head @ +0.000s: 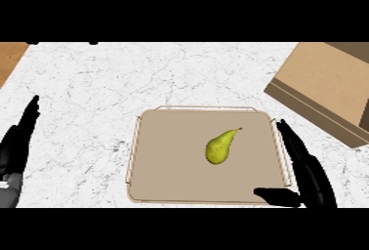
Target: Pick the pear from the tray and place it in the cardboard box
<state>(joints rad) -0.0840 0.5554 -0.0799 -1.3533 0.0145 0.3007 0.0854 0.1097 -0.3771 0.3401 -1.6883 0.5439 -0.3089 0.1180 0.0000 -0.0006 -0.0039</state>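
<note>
At the lower right of the frame, the right hand [308, 178] reaches over the right rim of the tan tray [173, 185], fingers straight and spread from the thumb, holding nothing. The yellow-green pear [219, 146] lies near the tray's middle, left of that hand and apparently untouched. The cardboard box [324, 83] sits upper right; the left hand [18, 141] rests open at the left edge.

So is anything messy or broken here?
Nothing stands out. The pear lies on its side on the tray, whole and unmarked. The cardboard box sits turned at an angle at the counter's upper right, but looks undamaged. Nothing is spilled on the counter.
</note>
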